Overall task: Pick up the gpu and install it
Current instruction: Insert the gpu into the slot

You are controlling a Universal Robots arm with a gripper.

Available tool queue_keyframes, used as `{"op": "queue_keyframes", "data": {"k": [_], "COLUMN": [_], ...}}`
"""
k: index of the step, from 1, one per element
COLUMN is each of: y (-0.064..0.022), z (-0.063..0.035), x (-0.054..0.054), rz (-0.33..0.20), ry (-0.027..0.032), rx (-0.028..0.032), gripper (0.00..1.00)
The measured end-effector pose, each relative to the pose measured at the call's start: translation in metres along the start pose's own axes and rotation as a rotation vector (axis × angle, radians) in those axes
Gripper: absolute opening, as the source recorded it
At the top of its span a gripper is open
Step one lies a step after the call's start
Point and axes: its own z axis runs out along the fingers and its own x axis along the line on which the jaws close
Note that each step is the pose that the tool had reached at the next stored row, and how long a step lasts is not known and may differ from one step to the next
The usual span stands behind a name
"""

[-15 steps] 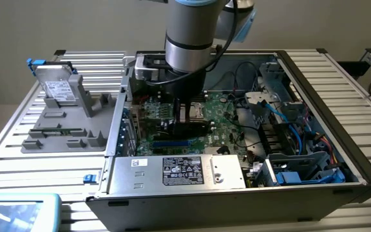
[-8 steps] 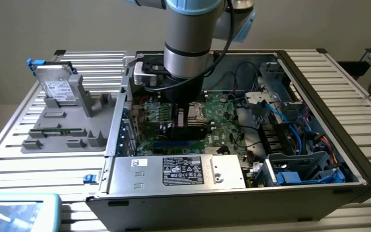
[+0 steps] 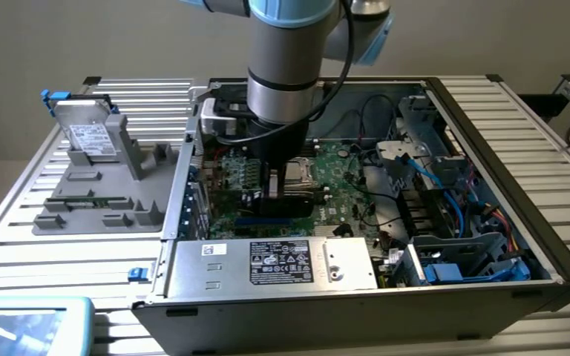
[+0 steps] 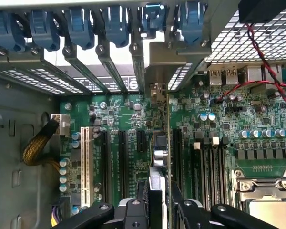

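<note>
Green circuit board spreads beneath me: the motherboard [image 3: 340, 174] on the floor of an open computer case [image 3: 364, 319], which sits on a slatted metal table [image 3: 522, 111]. My arm [image 3: 283, 67] reaches straight down into the case from above. My fingers [image 3: 283, 178] are closed on the gpu [image 3: 300, 199], one on each face, and they hold it upright on its long edge, low over the board near the middle of the case.

In the wrist view the fingers [image 4: 142, 209] clamp the gpu [image 4: 157, 183] edge-on. It runs away from me toward the rear wall of the case. Its silver bracket [image 4: 159, 67] stands at that wall, just under the row of blue clips [image 4: 117, 24]. The card lines up among the black slots [image 4: 123, 157], with the white slot [image 4: 86, 162] further off to one side and the processor socket [image 4: 267, 200] on the other. I cannot tell whether its lower edge is seated in a slot or just above one.

Inside the case, along the wall nearest the exterior camera, lies the silver power supply [image 3: 196, 267] with its dark label. On the table beside the case, toward the edge at the exterior view's left, a grey tray [image 3: 77, 193] carries a boxy drive [image 3: 92, 137] with a white label, leaning upright toward the tray's far end, and a thin memory stick [image 3: 92, 200] lying flat closer to the camera.
</note>
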Motion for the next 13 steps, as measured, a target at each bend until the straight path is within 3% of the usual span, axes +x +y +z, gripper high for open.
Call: {"op": "queue_keyframes", "data": {"k": [13], "y": [0.001], "z": [0.0021], "x": [0.0036], "rz": [0.0], "ry": [0.0], "rx": [-0.001], "gripper": [0.29]}}
